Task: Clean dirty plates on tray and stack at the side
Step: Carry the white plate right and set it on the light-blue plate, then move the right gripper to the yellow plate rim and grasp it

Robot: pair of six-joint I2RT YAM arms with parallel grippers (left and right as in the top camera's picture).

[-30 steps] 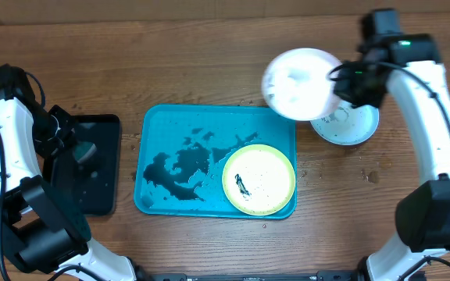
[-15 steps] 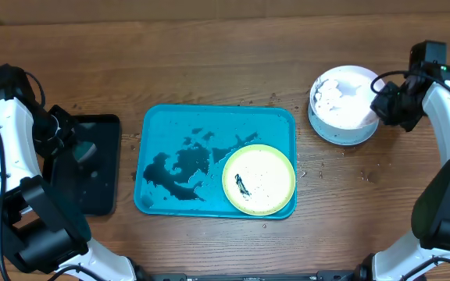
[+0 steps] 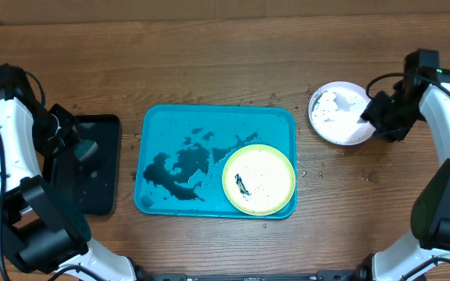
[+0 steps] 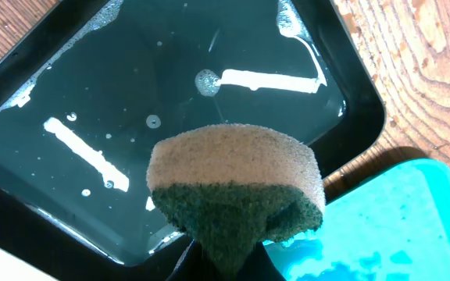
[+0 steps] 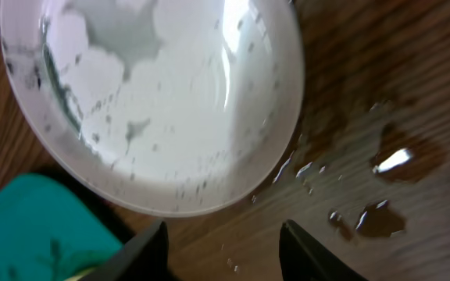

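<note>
The turquoise tray [image 3: 209, 125] lies mid-table with black smears and water in it. The yellow-green plate [image 3: 258, 179], with a black smear, sits in its front right corner. The white plate [image 3: 339, 113] lies wet on the light blue plate right of the tray; it also shows in the right wrist view [image 5: 162, 101]. The light blue plate is hidden. My right gripper [image 3: 375, 119] is open and empty just off the white plate's right edge, fingers [image 5: 151, 246] apart over bare wood. My left gripper [image 3: 73, 144] is shut on a sponge [image 4: 237, 187] above the black tray [image 4: 131, 101].
The black tray [image 3: 100, 179] holds soapy water at the left, close to the turquoise tray's corner [image 4: 397, 226]. Water drops [image 5: 389, 160] lie on the wood near the white plate. The turquoise tray's edge [image 5: 30, 226] shows in the right wrist view.
My right gripper carried the white plate to the right, set it down beside the tray and let go of it. The left arm has not moved.
</note>
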